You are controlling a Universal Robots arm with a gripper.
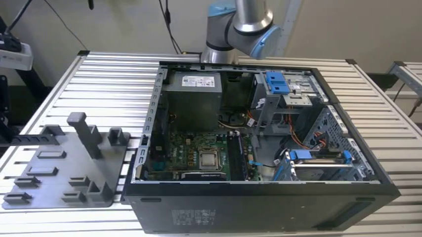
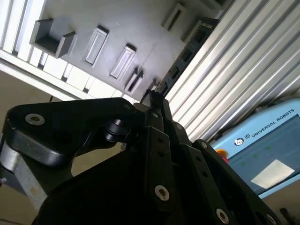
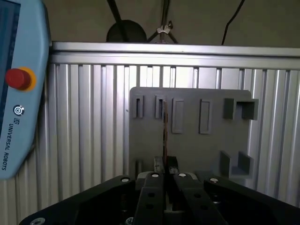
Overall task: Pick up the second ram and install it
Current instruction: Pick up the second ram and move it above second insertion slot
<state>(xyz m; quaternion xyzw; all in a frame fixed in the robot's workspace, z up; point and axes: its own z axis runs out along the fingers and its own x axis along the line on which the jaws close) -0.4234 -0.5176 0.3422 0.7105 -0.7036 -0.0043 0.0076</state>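
In the first wrist view my gripper (image 3: pixel 165 161) is shut on the second ram (image 3: pixel 164 126). The ram shows edge-on as a thin dark line running out from between the fingers. In the second wrist view the ram (image 2: pixel 183 56) shows its flat side, a long dark stick with black chips reaching away from the gripper (image 2: pixel 153 96). It hangs in the air well above the grey tray (image 3: pixel 192 145). In the exterior view the green motherboard (image 1: pixel 191 153) lies in the open computer case (image 1: pixel 264 197), with long black sockets (image 1: pixel 240 158) beside the processor.
The grey tray (image 1: pixel 59 170) with slots and upright blocks sits on the slatted table (image 1: pixel 105 84) at the exterior view's left of the case. A blue teach pendant (image 3: pixel 18 93) lies beside the tray. The arm's base and shoulder stand behind the case. Drive cages with blue clips (image 1: pixel 277 84) fill the case's right side.
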